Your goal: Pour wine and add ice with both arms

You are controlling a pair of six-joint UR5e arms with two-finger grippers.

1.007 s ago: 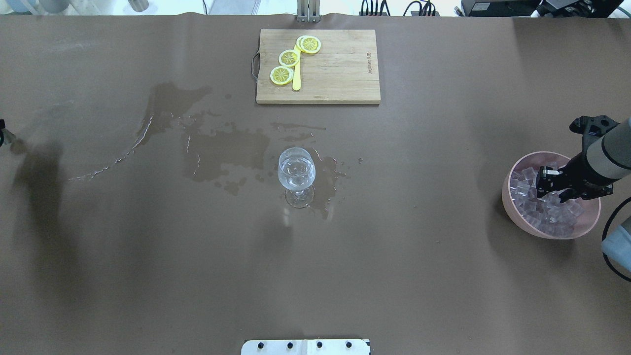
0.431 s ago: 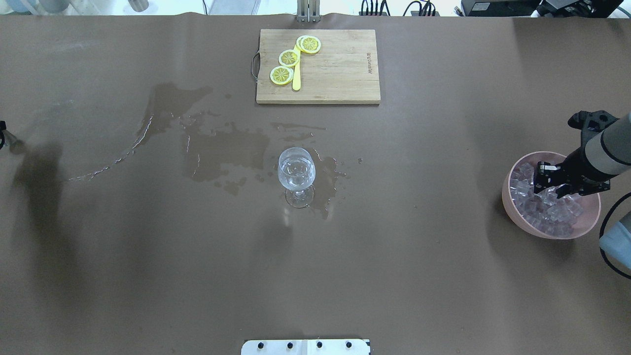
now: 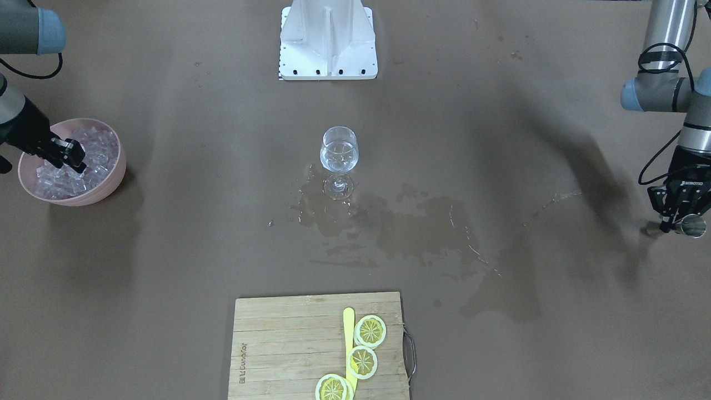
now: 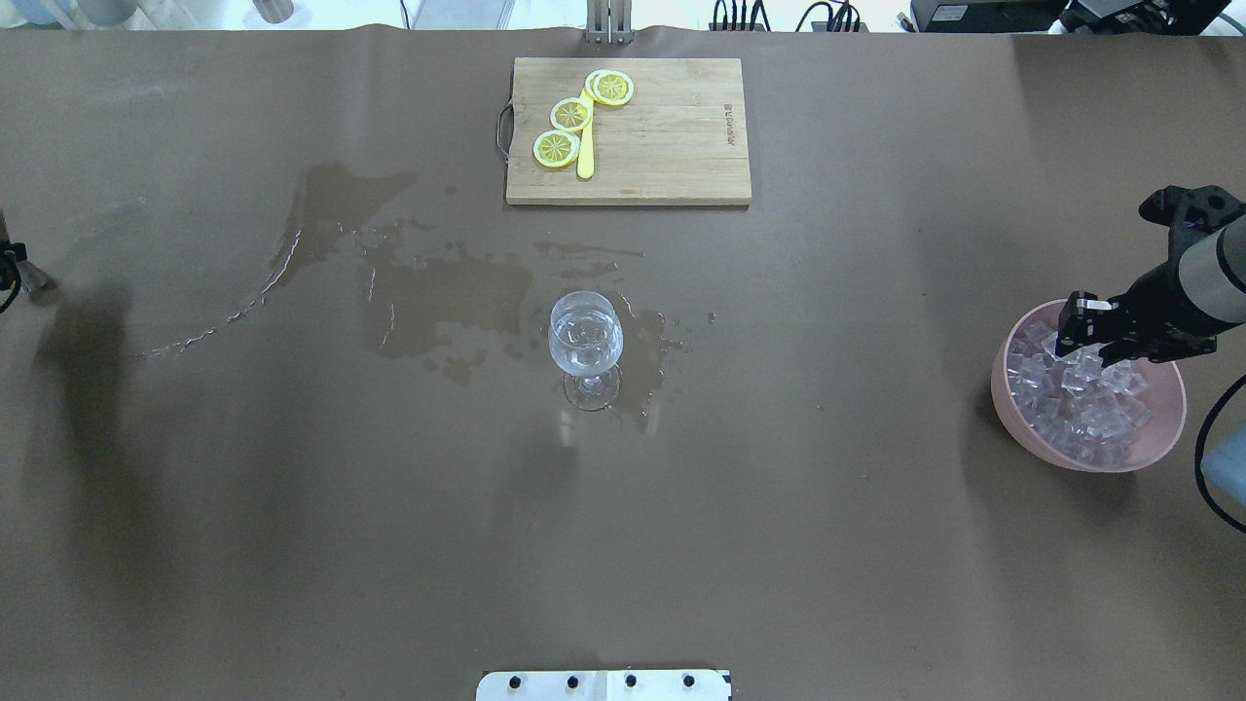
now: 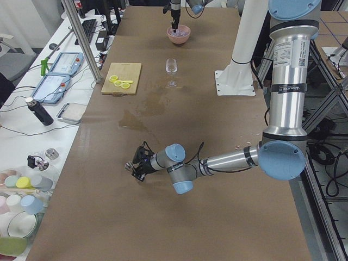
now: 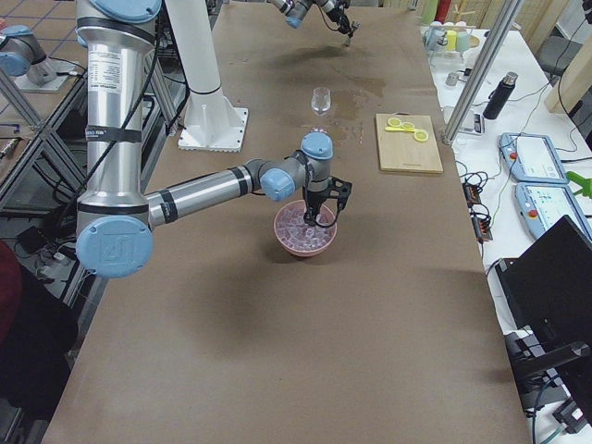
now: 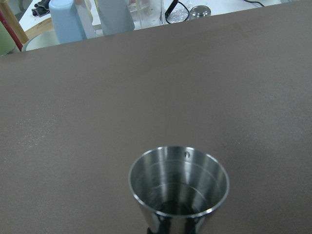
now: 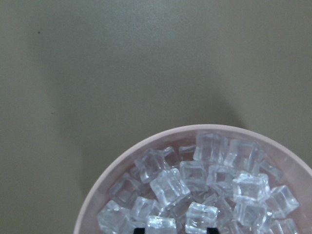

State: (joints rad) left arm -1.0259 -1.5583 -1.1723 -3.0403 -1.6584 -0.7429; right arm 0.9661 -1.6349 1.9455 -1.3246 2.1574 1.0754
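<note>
A wine glass (image 4: 585,336) with a small measure of clear wine stands mid-table; it also shows in the front view (image 3: 339,153). A pink bowl (image 4: 1001,394) at the right holds many ice cubes (image 4: 1095,409). My right gripper (image 4: 1079,336) hangs over the bowl's far side, its tips just above the ice (image 8: 209,161). Its two fingertips show apart at the wrist view's bottom edge with cubes between them; I cannot tell if they grip. My left gripper (image 3: 679,221) is shut on a small steel cup (image 3: 693,226), low over the table at the far left. The cup (image 7: 179,187) looks almost empty.
A wet spill (image 4: 438,292) spreads left of the glass. A wooden board (image 4: 672,146) with lemon slices (image 4: 570,115) and a yellow knife lies at the far edge. The white stand base (image 3: 328,44) sits at the near edge. Cups (image 7: 68,22) stand beyond the table's left end.
My right gripper has moved from the bowl's middle toward its far rim. My left gripper, at the view's left edge, has shifted slightly. The glass has not moved.
</note>
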